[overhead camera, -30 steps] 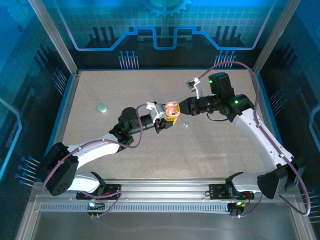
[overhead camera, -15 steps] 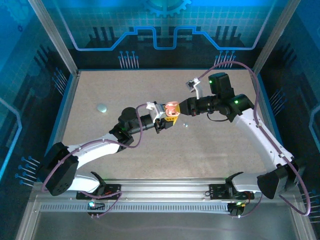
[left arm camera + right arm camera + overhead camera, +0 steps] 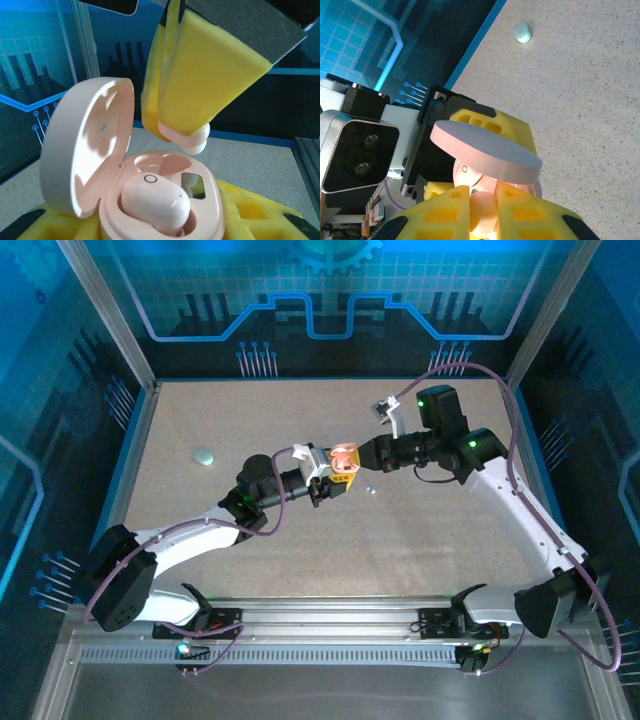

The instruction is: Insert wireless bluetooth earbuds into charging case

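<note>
Bearing a ring mark [image 3: 149, 178], one earbud [image 3: 156, 201] sits in the case [image 3: 213, 216].

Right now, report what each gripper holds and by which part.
Left gripper clamps the open pink charging case by its base. Right gripper pinches a pink earbud by its upper part.
</note>
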Controlling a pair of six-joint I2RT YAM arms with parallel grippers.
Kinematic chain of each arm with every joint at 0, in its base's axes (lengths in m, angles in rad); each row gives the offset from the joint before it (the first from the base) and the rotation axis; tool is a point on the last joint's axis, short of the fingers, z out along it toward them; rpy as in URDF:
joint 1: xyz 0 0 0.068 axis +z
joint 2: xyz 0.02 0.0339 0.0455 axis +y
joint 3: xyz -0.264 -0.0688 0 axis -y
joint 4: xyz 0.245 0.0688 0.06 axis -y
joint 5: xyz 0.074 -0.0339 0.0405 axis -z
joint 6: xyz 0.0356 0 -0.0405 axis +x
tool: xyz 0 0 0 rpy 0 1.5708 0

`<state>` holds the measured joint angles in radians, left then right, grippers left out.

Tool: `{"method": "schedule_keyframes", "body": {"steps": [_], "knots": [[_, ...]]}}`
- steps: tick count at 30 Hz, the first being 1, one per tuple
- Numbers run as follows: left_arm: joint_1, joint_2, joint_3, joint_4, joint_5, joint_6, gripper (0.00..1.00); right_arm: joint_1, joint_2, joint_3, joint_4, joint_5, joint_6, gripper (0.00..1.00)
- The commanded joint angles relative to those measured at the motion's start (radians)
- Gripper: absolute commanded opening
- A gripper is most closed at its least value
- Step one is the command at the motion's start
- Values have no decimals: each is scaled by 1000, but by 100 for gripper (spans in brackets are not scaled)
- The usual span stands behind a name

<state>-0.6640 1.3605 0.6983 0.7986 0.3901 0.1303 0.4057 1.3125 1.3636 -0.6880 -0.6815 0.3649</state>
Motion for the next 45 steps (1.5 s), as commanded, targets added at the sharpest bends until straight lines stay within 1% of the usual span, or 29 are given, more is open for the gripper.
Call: {"method": "schedule_keyframes", "body": {"steps": [1, 7, 12, 21, 30, 39, 45], "knots": [[-4, -12, 18, 46, 22, -2, 32, 14, -11, 33, -7, 15, -4, 17], [-4, -14, 21, 42, 32, -1, 32, 15, -7, 39, -4, 15, 2, 17], [-5, -14, 21, 45, 33, -6, 32, 15, 0, 40, -18, 44, -2, 17], [-4, -4, 24, 72, 46, -26, 32, 22, 18, 35, 9, 14, 8, 17], [-4, 3, 23, 95, 46, -38, 32, 33, 32, 26, 5, 22, 1, 18], [-4, 6, 22, 97, 62, -38, 32, 46, 31, 18, 41, 103, 15, 18], [-4, 5, 23, 103, 63, -40, 32, 66, 46, 37, -14, 145, -27, 23]]}}
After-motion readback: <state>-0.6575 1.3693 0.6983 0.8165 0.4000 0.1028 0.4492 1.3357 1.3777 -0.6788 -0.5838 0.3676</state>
